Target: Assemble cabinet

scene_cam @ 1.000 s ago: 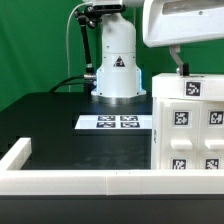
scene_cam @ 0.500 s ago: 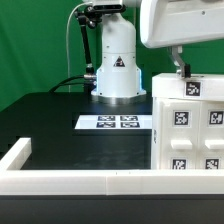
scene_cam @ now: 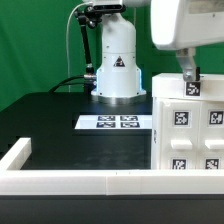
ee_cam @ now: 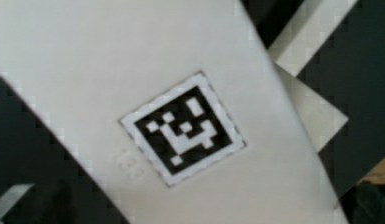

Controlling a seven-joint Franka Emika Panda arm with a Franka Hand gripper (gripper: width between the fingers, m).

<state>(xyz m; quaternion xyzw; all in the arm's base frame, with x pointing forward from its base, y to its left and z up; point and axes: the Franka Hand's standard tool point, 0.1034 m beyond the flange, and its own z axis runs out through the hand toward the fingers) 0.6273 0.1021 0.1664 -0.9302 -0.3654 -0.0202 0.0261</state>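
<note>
- Big white cabinet [scene_cam: 190,125] standing on the black surface [scene_cam: 60,120], at about 3 o'clock in the exterior view, cut off by the picture's edge.
- Black-and-white square tags on its front and top.
- Robot hand hanging right above the cabinet, at about 1 o'clock, with the jaws [scene_cam: 188,75] reaching down to the cabinet's top edge.
- One dark finger [scene_cam: 186,68] showing, close beside the top tag [scene_cam: 193,88]; touching or not, cannot tell.
- Jaws apart or together: apart, fully open.
- In the wrist view, a white cabinet panel [ee_cam: 118,80] filling most of the picture, tilted, with one square tag [ee_cam: 189,128] near the middle, very close to the camera.
- Flat marker board [scene_cam: 115,122] lying on the surface near the middle, at about 9 o'clock from the cabinet.
- Long white rail [scene_cam: 75,180] along the front at 6 o'clock.
</note>
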